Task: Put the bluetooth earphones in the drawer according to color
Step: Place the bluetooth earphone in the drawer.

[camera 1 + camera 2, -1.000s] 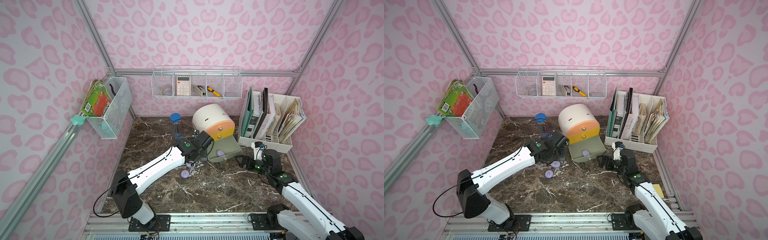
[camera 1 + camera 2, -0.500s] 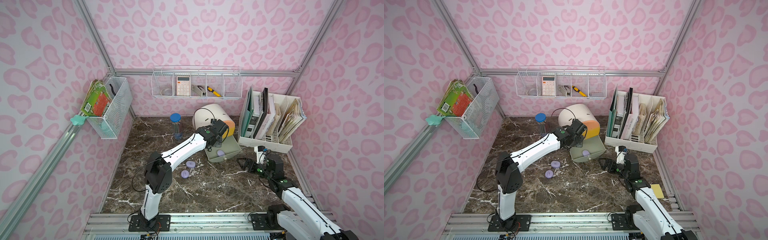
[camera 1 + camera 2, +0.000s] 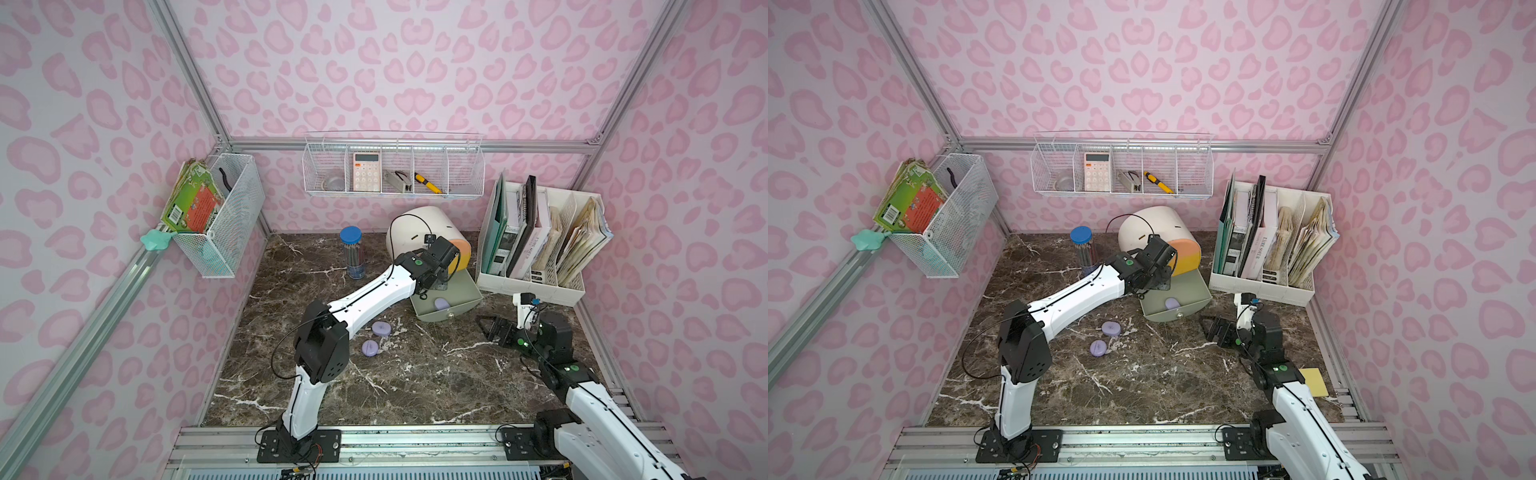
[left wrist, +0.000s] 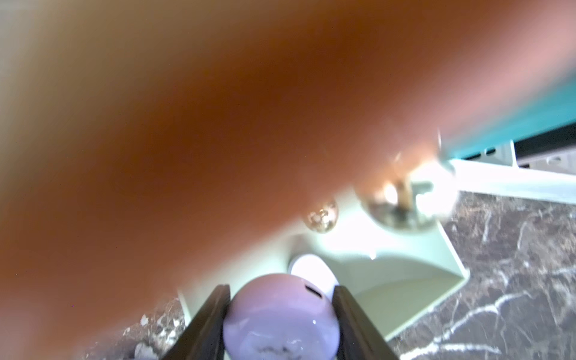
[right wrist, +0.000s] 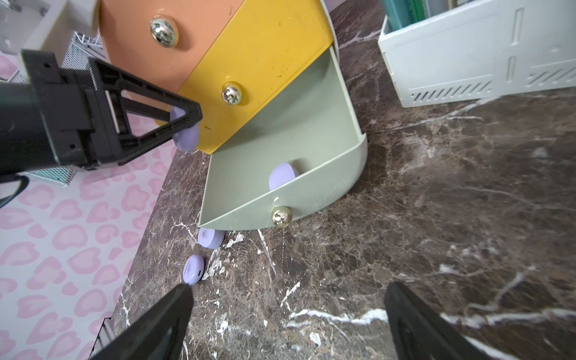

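A: Bluetooth earphones, the lilac case (image 4: 280,318): where is it?
B: Clamped in my left jaws, low centre of the left wrist view, at the side rim of the open grey-green drawer (image 5: 327,190).
A: Releasing well?
B: I should move inward past the yellow front (image 5: 265,62), lower beside the stored lilac case (image 5: 280,176), then part. My right jaws gape, empty.

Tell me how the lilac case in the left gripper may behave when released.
The lilac case looks glossy and rounded, so it may slip in the left gripper. Dropped on edge, it probably tips flat in the grey-green drawer.
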Robot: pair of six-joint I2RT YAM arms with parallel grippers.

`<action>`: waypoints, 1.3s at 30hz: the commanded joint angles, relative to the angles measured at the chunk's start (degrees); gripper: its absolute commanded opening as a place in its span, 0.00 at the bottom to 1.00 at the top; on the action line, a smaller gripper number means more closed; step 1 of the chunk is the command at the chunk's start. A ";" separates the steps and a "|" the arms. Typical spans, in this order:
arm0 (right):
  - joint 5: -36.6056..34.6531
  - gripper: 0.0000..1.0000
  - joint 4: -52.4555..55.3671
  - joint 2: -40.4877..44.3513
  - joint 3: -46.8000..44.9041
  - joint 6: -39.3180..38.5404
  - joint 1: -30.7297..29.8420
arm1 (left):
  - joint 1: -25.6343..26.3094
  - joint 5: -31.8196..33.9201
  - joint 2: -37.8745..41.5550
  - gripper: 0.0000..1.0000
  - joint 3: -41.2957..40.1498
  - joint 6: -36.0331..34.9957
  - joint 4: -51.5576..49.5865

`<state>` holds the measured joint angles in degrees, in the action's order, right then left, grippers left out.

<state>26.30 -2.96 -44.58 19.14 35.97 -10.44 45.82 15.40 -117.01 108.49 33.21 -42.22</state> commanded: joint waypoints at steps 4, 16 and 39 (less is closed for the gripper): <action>0.65 0.99 -0.11 0.78 -0.10 0.67 0.18 | 0.67 -3.11 3.40 0.37 -2.93 0.63 -4.05; 0.85 0.99 0.24 1.26 -0.48 1.18 0.29 | 0.67 -5.08 -1.94 0.40 -3.64 0.01 -1.02; 0.04 0.99 3.70 2.81 1.20 0.31 0.33 | 1.46 -3.03 17.47 0.91 -21.27 6.56 -3.18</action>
<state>26.70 -0.14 -42.06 19.92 37.15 -10.11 47.29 10.11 -102.35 90.72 37.52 -45.10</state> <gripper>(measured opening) 0.985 0.903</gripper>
